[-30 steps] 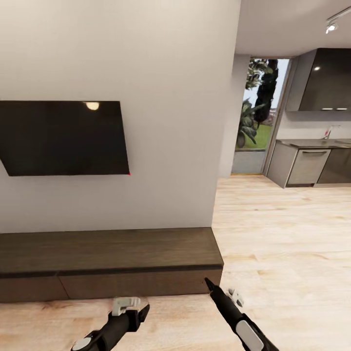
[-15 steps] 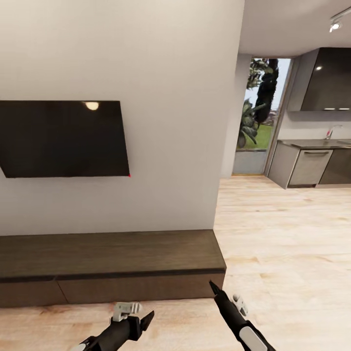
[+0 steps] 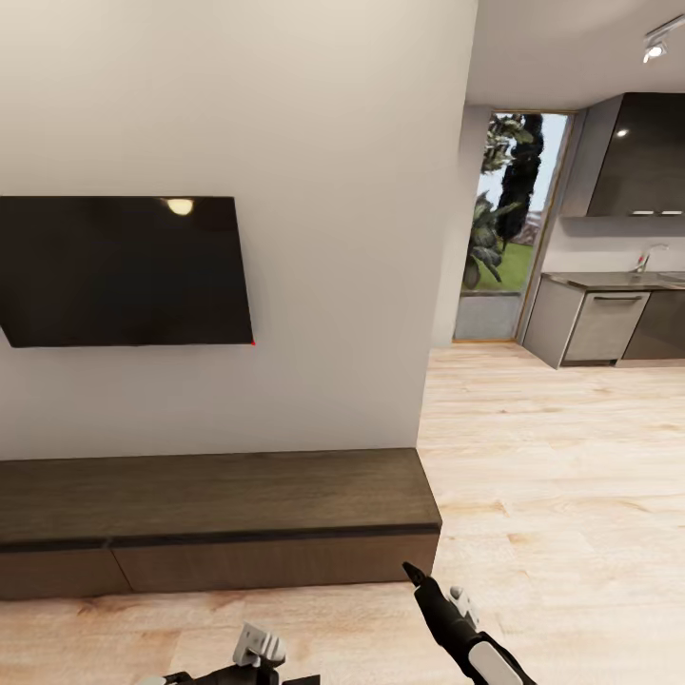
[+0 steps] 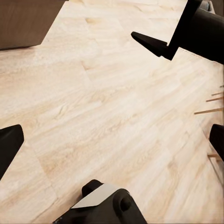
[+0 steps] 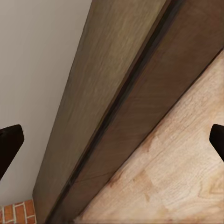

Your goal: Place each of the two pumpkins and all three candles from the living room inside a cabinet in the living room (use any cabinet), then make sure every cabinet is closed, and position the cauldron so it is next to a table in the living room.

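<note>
Head view: the cabinet (image 3: 219, 518), a long, low, dark brown unit, stood against the white wall (image 3: 285, 114) below a black wall-mounted screen (image 3: 124, 271), with all its flat fronts shut. The right gripper (image 3: 433, 595) hung low over the pale wood floor (image 3: 552, 495), just in front of the cabinet's right end and apart from it. The left gripper (image 3: 257, 652) sat lower and to the other's left, also over bare floor, nearer the robot than the cabinet.

Right wrist view: the cabinet (image 5: 126, 93) ran diagonally ahead of the gripper, its top meeting the wall and its front meeting the floor; the two dark fingertips (image 5: 8, 144) stood at opposite edges of the frame, spread wide and holding nothing.

Left wrist view: the fingertips (image 4: 8, 144) were likewise far apart, released over floorboards, with a corner of the cabinet (image 4: 25, 21) ahead and the right arm (image 4: 196, 28) beyond.

Past the cabinet's right end, a kitchen worktop (image 3: 609, 281) lay well away.
</note>
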